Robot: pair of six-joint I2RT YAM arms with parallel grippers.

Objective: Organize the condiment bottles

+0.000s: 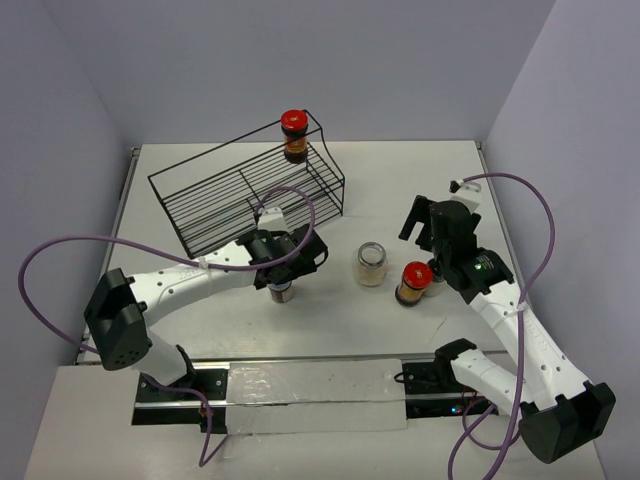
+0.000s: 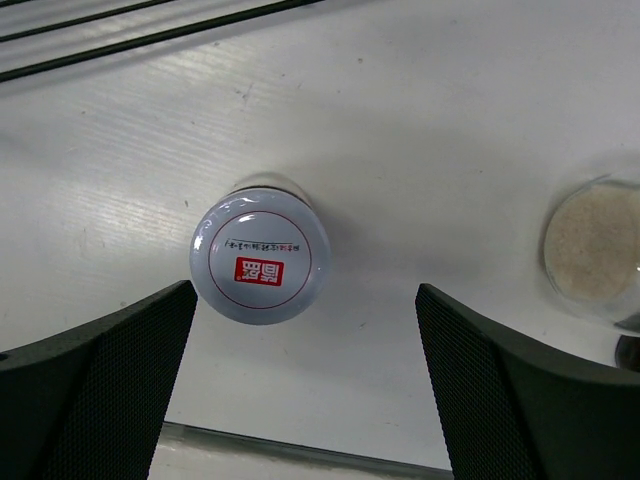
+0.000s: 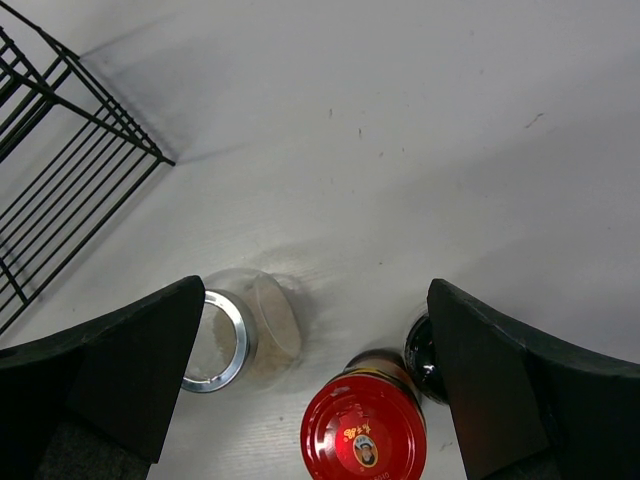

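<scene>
**Left side.** The left gripper (image 2: 305,295) hangs directly above the grey-lidded jar (image 2: 260,255). Its jaws are spread wide and it holds nothing. The lid lies between the fingers (image 2: 100,390), nearer the left-hand one. The jar stands upright on the bench (image 1: 420,180) toward the near edge, just in front of the wire rack (image 1: 200,205). The pose reads as a top-down approach for a grasp round the lid. The gripper likely needs centring before descent, or one finger will meet the lid first and push the jar aside.

**Far left quarter.** The rack sits at an angle to the bench edges with its top open. One red-lidded jar (image 1: 292,133) stands upright in its far right corner — presumably the start of a row the others are to join.

**Centre.** The clear jar (image 1: 372,264) stands upright on the bare surface, apart from the rack, with pale granular contents.

**Right of centre.** A second red-lidded jar (image 3: 362,435) stands upright with the black-lidded jar (image 3: 424,350) close against its right side. The black-lidded jar is largely hidden, so I cannot tell whether the two touch. If they do, lifting either one risks disturbing the other.

**Right side.** The right gripper (image 3: 318,290) hovers over this group, set slightly toward the far edge. Its jaws are fully apart and empty — placed to observe or wait rather than to grasp.

**Assessment.** One jar is racked and four stand on the bench.
</scene>
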